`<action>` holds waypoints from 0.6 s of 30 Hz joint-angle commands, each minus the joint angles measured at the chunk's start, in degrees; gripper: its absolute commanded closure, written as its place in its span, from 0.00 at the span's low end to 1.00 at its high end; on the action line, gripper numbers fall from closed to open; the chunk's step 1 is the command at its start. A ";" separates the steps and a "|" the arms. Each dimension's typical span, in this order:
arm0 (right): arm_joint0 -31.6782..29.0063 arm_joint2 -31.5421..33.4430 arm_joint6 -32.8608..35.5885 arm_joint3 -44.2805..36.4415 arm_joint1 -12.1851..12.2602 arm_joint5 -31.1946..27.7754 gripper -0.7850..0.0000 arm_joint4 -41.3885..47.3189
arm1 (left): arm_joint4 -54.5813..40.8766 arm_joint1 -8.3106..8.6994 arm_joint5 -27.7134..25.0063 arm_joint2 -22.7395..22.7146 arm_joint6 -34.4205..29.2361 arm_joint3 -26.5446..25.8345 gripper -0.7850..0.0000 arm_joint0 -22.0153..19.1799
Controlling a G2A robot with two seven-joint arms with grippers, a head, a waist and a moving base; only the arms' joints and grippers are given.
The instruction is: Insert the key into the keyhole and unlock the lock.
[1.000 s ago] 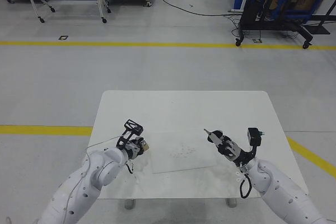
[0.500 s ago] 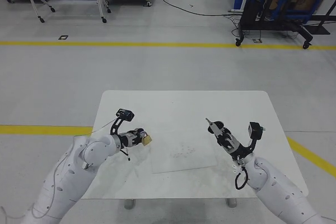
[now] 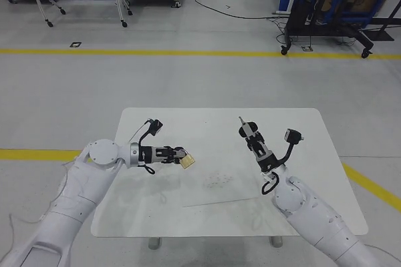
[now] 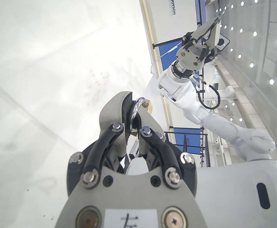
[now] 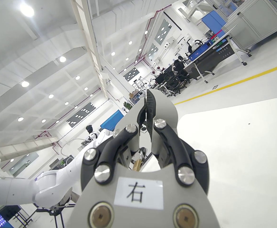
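In the last 1 second both arms have swung up and outward from the near edge of the surface (image 3: pixel 301 193). My left pincer (image 3: pixel 179 158) has carried the lock (image 3: pixel 186 161) toward the middle and holds it over the surface, pinched at the shackle end (the brass body pokes out past the fingertips). My right pincer (image 3: pixel 245 129), pressed together on the key (image 3: pixel 240 120), has risen and turned so the blade points away from the robot, not at the lock. The 2 are well apart. I read this as staging for a mid-air alignment. Nothing is inserted yet, and I cannot tell which way the keyhole faces.
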 commanded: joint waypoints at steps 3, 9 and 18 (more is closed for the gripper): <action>-0.05 0.02 -0.05 -0.03 0.03 -0.08 1.00 -0.10 | 0.10 0.04 0.00 -0.06 -0.03 -0.12 1.00 0.15; 0.22 0.22 0.57 -0.72 -0.18 1.04 1.00 0.97 | -4.41 -0.56 2.52 0.91 -1.54 -0.41 1.00 0.85; 2.94 -1.36 1.73 -4.58 -2.89 8.33 1.00 6.62 | -19.51 -3.82 2.16 4.03 -11.50 12.80 1.00 -3.38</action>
